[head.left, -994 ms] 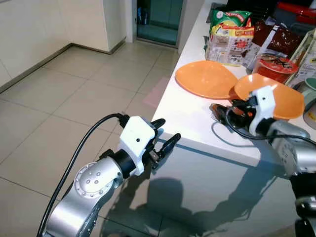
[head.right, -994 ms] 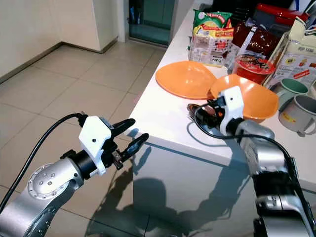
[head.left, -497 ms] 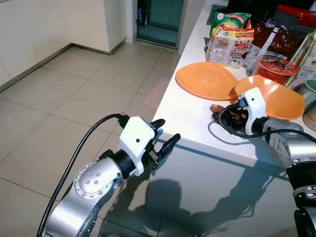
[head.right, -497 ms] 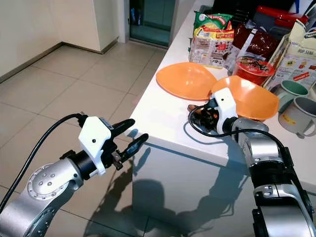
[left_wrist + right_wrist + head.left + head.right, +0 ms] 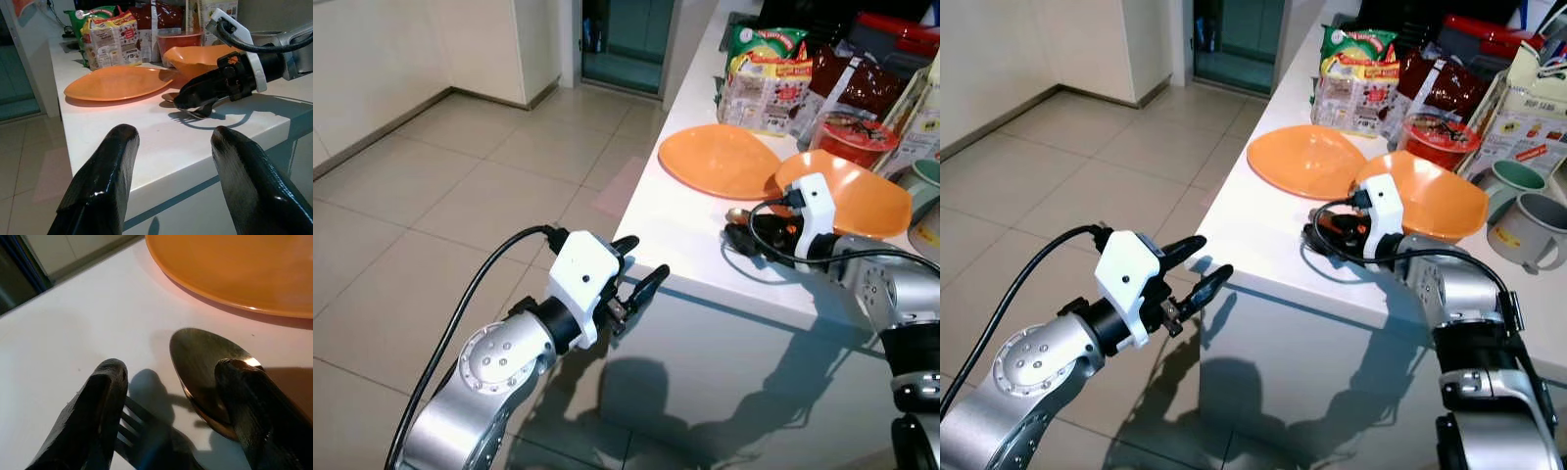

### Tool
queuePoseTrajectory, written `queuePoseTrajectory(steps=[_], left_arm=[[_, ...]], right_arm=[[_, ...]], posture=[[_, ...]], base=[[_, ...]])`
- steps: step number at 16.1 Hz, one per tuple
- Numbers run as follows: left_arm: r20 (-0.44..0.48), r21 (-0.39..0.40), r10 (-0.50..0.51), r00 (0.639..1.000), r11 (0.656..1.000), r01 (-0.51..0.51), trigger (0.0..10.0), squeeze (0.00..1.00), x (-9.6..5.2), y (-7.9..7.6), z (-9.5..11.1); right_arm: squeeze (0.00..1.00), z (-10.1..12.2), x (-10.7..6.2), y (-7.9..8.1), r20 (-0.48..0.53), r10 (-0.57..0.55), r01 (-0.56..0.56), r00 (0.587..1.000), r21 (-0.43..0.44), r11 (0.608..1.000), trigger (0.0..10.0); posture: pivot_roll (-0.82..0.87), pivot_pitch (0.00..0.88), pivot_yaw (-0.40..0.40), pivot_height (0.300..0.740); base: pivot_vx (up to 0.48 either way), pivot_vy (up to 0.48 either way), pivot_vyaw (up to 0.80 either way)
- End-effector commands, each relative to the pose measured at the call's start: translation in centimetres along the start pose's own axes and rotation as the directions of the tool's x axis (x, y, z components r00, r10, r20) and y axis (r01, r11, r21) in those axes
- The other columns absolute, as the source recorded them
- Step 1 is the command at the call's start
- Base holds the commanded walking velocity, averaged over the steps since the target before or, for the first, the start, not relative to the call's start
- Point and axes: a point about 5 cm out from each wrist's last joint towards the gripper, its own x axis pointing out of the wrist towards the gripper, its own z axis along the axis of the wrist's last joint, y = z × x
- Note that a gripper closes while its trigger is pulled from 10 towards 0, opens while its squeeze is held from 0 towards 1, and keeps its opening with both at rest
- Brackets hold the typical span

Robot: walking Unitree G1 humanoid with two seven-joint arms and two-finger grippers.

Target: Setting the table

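The left gripper [image 5: 641,279] hovers off the counter's near edge, over the floor, its fingers [image 5: 105,181] spread fairly wide with nothing between them. It points toward the counter [image 5: 675,245] but touches nothing.

Further right on the white top lies a flat orange plate [image 5: 717,162], and just beside it, partly overlapping, an orange bowl [image 5: 862,196]. Behind them stand snack packets [image 5: 769,78] and a red cup [image 5: 847,132].

The right gripper [image 5: 741,235] sits low on the counter in front of the bowl, its fingers [image 5: 98,416] parted over the cutlery. In the right wrist view a brassy spoon [image 5: 205,367] lies with its bowl under one finger, and a fork [image 5: 134,431] lies just beside it, tines near the other finger. Whether the fingers already press on either piece is hard to say; the handles are hidden beneath the gripper.

Both pieces are probably thin, stiff metal, light and slick, lying flat on a hard top, so there is little edge to catch. The handle or neck looks the better place to pinch than the broad spoon bowl, and a shallow grip could let them slide or swivel.
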Motion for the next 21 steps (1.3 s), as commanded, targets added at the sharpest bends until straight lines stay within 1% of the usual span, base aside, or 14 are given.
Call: queuePoseTrajectory(steps=[1,3,5,7,8,10,11,13,14,15,16,17,19,21], left_arm=[[0.013,0.012,-0.006,1.0,1.0,0.006,10.0,0.0,0.1,0.0,0.3],[0.017,0.014,-0.007,1.0,1.0,0.007,10.0,0.0,0.2,0.1,0.4],[0.021,0.017,-0.011,1.0,1.0,0.011,10.0,0.0,0.3,0.1,0.5],[0.025,0.018,-0.019,1.0,1.0,0.018,10.0,0.0,0.4,0.0,0.5],[0.027,0.017,-0.026,0.999,1.0,0.026,10.0,0.0,0.5,-0.1,0.5],[0.029,0.016,-0.042,0.999,0.999,0.042,10.0,0.0,0.6,-0.3,0.5],[0.031,0.013,-0.056,0.998,0.998,0.056,10.0,0.0,0.8,-0.5,0.5],[0.033,0.01,-0.059,0.998,0.998,0.058,10.0,0.0,0.9,-0.7,0.5],[0.034,0.009,-0.057,0.998,0.998,0.057,10.0,0.0,0.9,-0.7,0.5],[0.034,0.006,-0.05,0.998,0.999,0.049,10.0,0.0,0.9,-0.7,0.4],[0.034,0.004,-0.045,0.998,0.999,0.045,10.0,0.0,0.9,-0.7,0.4],[0.033,0.004,-0.044,0.998,0.999,0.044,10.0,0.0,0.8,-0.8,0.4],[0.033,0.003,-0.044,0.999,0.999,0.043,10.0,0.0,0.8,-0.8,0.4],[0.031,0.004,-0.046,0.998,0.999,0.045,10.0,0.0,0.8,-0.7,0.4]], right_arm=[[0.0,0.2,-0.4,-0.3,0.02,-0.024,0.024,0.999,0.029,0.999,10.0],[0.0,1.6,-0.9,-0.2,0.083,-0.035,0.033,0.996,0.026,0.999,10.0],[0.0,3.6,-2.2,-0.7,0.136,0.004,0.008,0.991,-0.087,0.996,10.0],[0.0,5.5,-3.8,-1.0,0.15,0.083,-0.05,0.985,-0.213,0.976,10.0],[0.0,6.1,-4.4,-1.2,0.139,0.121,-0.082,0.983,-0.254,0.964,10.0],[0.0,6.4,-5.2,-1.2,0.054,0.202,-0.171,0.978,-0.351,0.921,10.0],[0.0,6.3,-5.6,-1.7,-0.043,0.244,-0.241,0.969,-0.384,0.891,10.0],[0.01,5.9,-5.5,-2.3,-0.076,0.234,-0.246,0.969,-0.361,0.9,10.0],[0.35,5.6,-5.4,-2.4,-0.077,0.225,-0.238,0.971,-0.345,0.908,10.0],[0.91,4.7,-4.9,-2.7,-0.077,0.19,-0.205,0.979,-0.323,0.924,10.0],[0.72,3.9,-4.5,-2.9,-0.078,0.157,-0.174,0.984,-0.313,0.934,10.0],[0.0,3.0,-4.0,-3.0,-0.087,0.138,-0.157,0.987,-0.296,0.942,10.0],[0.0,1.6,-3.4,-3.0,-0.11,0.124,-0.151,0.986,-0.287,0.946,10.0],[0.0,1.1,-2.8,-3.4,-0.098,0.078,-0.103,0.992,-0.288,0.952,10.0]], posture=[[0.07,0.0,-0.074,0.74],[0.06,0.0,-0.068,0.74],[0.06,0.0,-0.067,0.74],[0.05,0.0,-0.065,0.74],[0.05,0.0,-0.066,0.74],[0.04,0.0,-0.062,0.74],[0.03,0.0,-0.063,0.74],[0.03,0.0,-0.072,0.74],[0.03,0.0,-0.072,0.74],[0.03,0.0,-0.072,0.74],[0.03,0.0,-0.079,0.74],[0.03,0.0,-0.078,0.74],[0.04,0.0,-0.074,0.74],[0.03,0.0,-0.068,0.74]], base=[[0.0,0.0,0.0],[0.0,0.0,0.0],[0.0,0.0,0.0],[0.0,0.0,0.0],[0.0,0.0,0.0],[0.0,0.0,0.0],[0.0,0.0,0.0],[0.0,0.0,0.0],[0.0,0.0,0.0],[0.0,0.0,0.0],[0.0,0.0,0.0],[0.0,0.0,0.0],[0.0,0.0,0.0],[0.0,0.0,0.0]])
